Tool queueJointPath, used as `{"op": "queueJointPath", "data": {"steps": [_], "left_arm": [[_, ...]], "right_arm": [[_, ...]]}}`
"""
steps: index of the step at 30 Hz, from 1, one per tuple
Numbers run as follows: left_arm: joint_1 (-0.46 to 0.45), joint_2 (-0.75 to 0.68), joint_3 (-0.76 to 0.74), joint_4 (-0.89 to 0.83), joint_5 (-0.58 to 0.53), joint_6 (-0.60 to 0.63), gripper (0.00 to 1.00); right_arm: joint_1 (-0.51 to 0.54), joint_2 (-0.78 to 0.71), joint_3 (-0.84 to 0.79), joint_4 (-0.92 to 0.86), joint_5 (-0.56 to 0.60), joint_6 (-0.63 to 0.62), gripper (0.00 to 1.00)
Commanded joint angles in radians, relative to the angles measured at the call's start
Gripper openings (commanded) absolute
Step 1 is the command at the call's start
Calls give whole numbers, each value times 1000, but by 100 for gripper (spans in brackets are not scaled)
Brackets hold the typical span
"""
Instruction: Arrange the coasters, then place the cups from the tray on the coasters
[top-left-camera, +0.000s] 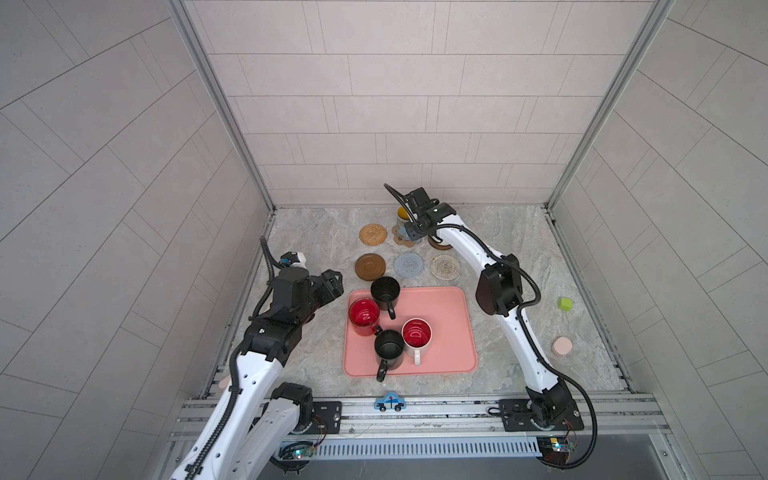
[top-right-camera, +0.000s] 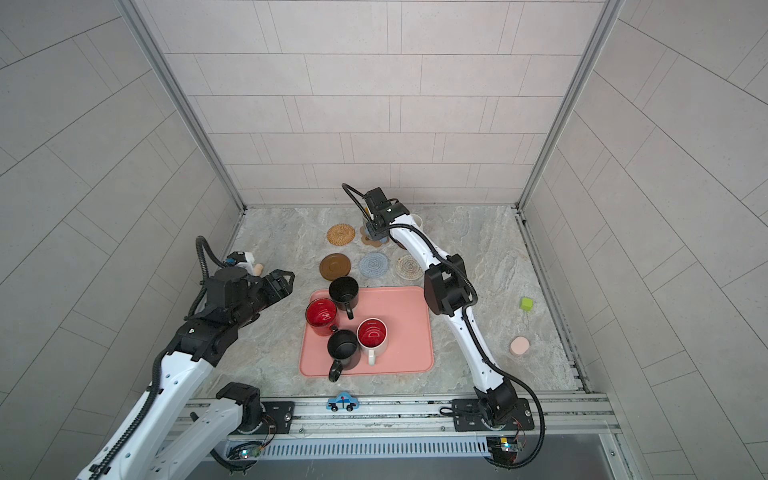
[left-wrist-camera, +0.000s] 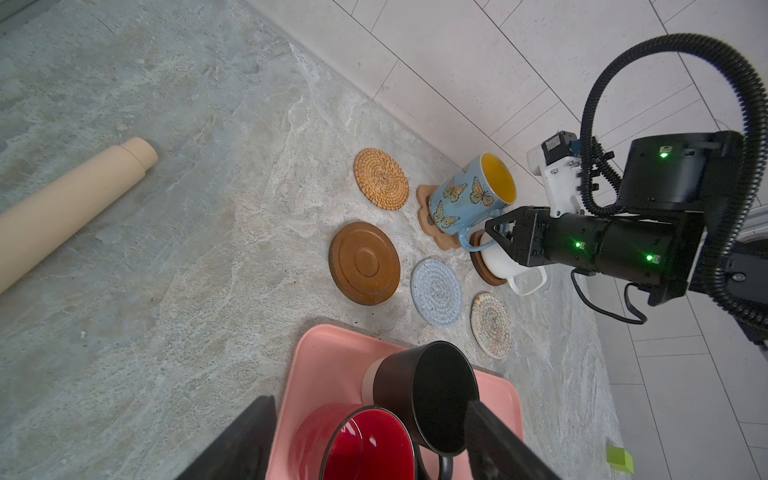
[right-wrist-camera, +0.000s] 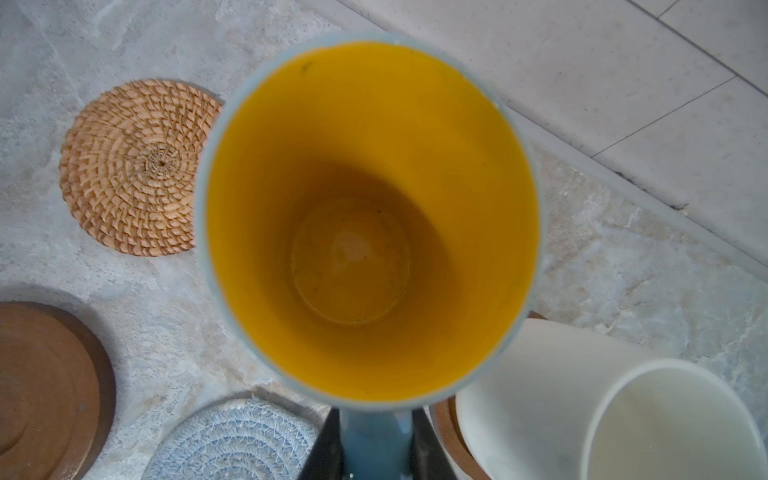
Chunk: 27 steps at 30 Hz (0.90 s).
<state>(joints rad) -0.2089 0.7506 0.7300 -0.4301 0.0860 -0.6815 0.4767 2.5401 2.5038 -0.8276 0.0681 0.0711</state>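
Your right claw (left-wrist-camera: 496, 233) is clamped on the handle of the blue cup (left-wrist-camera: 467, 195), at the paw coaster (left-wrist-camera: 444, 244). The cream cup (left-wrist-camera: 500, 262) is placed. Four cups (top-left-camera: 385, 291) wait on the tray (top-left-camera: 451, 332); your left claw (top-right-camera: 286, 281) hangs open, empty.

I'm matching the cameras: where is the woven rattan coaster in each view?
In a top view: rattan coaster, leftmost of the far row.
In a top view: same place.
Left wrist: beside the blue cup.
Right wrist: beside that cup's yellow mouth.
Shared landmark: the bare brown wooden coaster beside it.
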Motion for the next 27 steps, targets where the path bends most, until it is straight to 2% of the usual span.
{"op": "queueJointPath", "data": {"steps": [1, 27], "left_arm": [[6, -16, 10, 8, -4, -9, 79], [6, -48, -7, -1, -2, -18, 79]], "right_arm": [[-2, -51, 20, -44, 11, -2, 19], [0, -92, -31, -47, 8, 18, 18]]}}
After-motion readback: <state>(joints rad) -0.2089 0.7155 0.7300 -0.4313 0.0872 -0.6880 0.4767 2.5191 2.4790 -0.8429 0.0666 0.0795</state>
